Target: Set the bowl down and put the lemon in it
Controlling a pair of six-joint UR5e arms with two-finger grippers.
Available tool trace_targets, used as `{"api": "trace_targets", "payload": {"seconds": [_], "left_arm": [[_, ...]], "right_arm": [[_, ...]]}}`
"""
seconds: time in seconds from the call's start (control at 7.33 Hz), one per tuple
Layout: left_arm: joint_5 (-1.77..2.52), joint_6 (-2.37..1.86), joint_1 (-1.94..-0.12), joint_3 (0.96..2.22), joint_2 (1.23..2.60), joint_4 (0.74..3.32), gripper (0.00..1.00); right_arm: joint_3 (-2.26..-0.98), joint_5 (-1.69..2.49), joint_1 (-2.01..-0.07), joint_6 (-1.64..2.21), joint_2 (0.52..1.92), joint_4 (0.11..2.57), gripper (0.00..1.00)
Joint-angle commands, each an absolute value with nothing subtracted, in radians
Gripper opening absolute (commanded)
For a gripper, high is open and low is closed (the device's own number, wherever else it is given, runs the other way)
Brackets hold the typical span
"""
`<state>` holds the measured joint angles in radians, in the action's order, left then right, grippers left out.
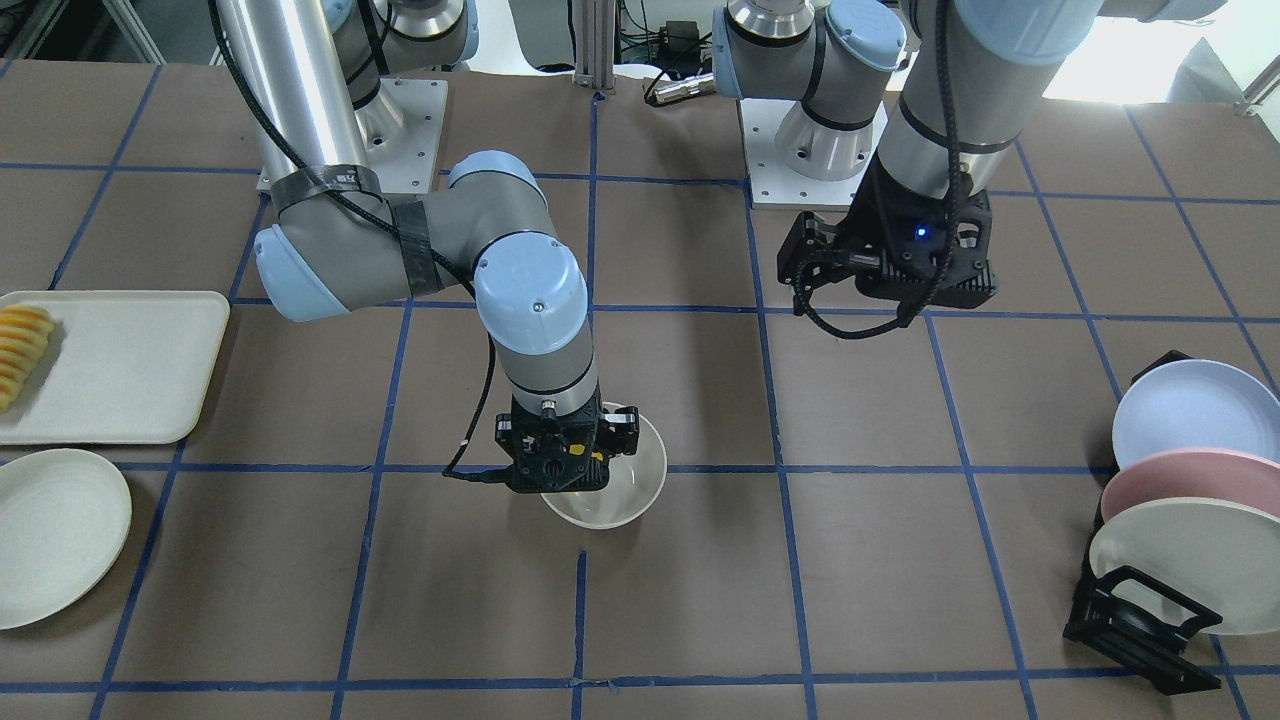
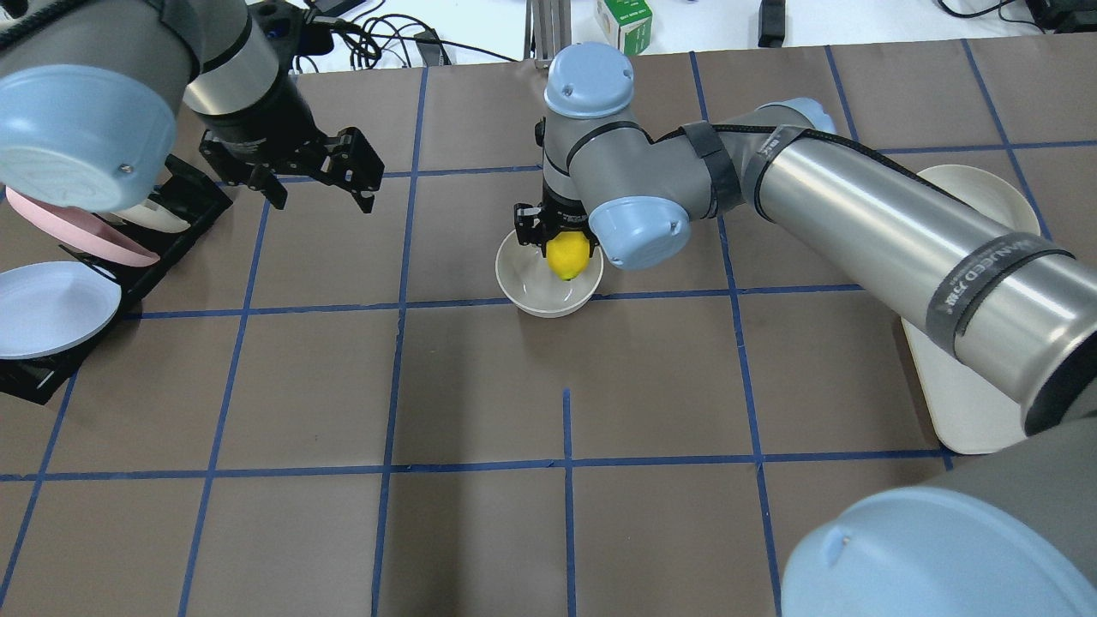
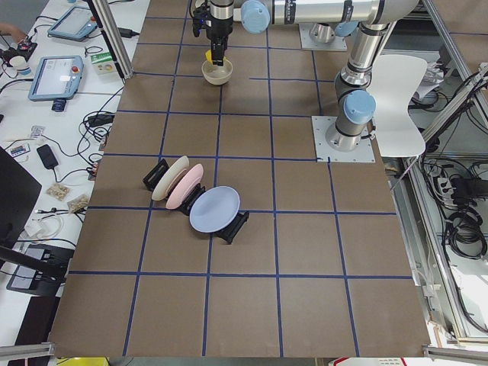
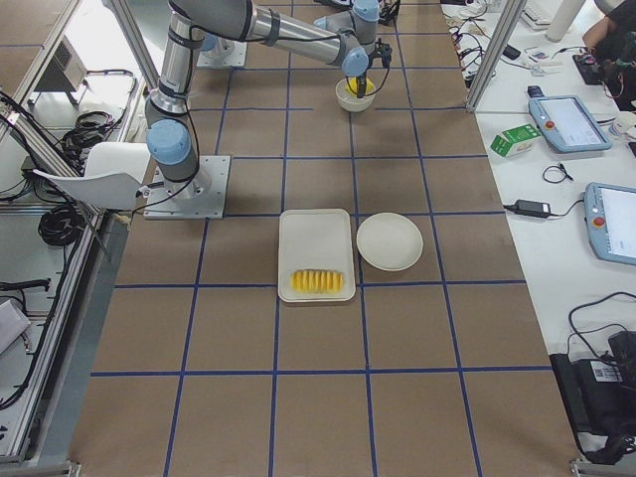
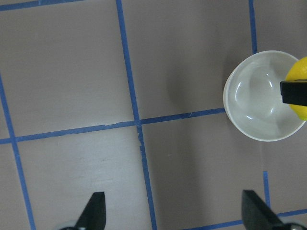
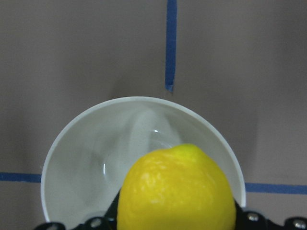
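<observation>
The lemon (image 2: 568, 257) was pinched between the fingers of the right gripper (image 2: 557, 242), which pointed straight down over the bowl (image 2: 518, 290). In the right wrist view the yellow fruit (image 6: 177, 191) filled the lower middle and covered the near part of the bowl's glossy inside (image 6: 96, 158). From the far side view it appeared to hang just above the rim rather than rest on the bottom, though that view was too small to be sure. The bowl stood upright on the brown table (image 2: 480, 386), near its middle, sitting across a line of the blue tape grid (image 2: 386, 302). The left gripper (image 2: 321, 184) hovered well apart from the bowl, on the robot's left. Its jaws were spread wide and held nothing, and both fingertips (image 5: 96, 211) showed far apart in its own wrist view. Beyond it, near the table's left end, a black rack (image 1: 1140, 625) held three plates on edge: a blue plate (image 1: 1195, 410), a pink plate (image 1: 1190, 482) and an off-white plate (image 1: 1200, 570). At the opposite end lay an off-white tray (image 1: 130, 370) carrying a row of orange-yellow slices (image 1: 20, 350), and just beside it a flat round plate (image 1: 55, 535)
</observation>
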<state>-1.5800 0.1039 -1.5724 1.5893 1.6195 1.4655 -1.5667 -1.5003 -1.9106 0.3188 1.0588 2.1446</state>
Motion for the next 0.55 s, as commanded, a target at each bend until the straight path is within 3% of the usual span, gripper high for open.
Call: {"api": "trace_targets", "payload": {"seconds": [0.0, 0.14, 0.41], "left_arm": [[-1.603, 0.095, -1.546, 1.548, 1.611, 1.518, 1.00], [-1.605, 0.081, -1.546, 1.501, 1.635, 1.532, 1.00], [-1.592, 0.051, -1.542, 1.465, 1.635, 1.592, 1.00]], "right_arm": [[-1.569, -1.509, -1.921, 0.314, 1.037, 2.154, 0.54], [-1.568, -1.499, -1.921, 0.302, 1.037, 2.154, 1.00], [-1.559, -1.517, -1.919, 0.287, 1.060, 2.137, 1.00]]}}
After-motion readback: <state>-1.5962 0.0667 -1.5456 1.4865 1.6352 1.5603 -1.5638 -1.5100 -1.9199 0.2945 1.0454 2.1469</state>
